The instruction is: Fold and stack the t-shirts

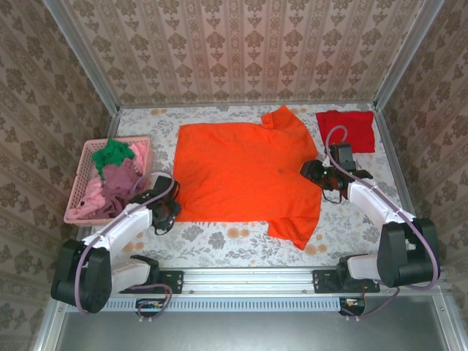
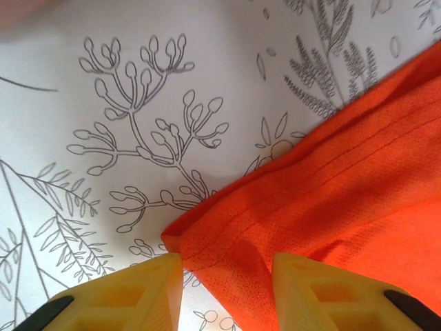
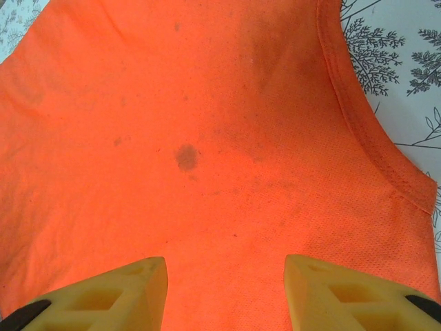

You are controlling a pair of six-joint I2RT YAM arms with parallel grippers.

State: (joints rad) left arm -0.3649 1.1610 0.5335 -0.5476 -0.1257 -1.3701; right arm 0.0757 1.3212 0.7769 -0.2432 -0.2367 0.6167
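- Top view: orange t-shirt (image 1: 245, 172) spread flat mid-table and not yet folded. The red t-shirt (image 1: 349, 128) at the far right looks already folded. More shirts (image 1: 117, 175) sit heaped in the pink basket (image 1: 73, 191) at left, so I'd say one down and most still to do. The left gripper (image 1: 167, 212) reaches low to the hem's near-left corner, and the right gripper (image 1: 313, 172) is tucked in at the collar end
- Left wrist: fingers (image 2: 155, 283) apart, with the hem corner (image 2: 200, 241) lying between them, unpinched
- Right wrist: fingers (image 3: 134, 286) apart over orange cloth, collar (image 3: 365, 138) to the right, gripping nothing
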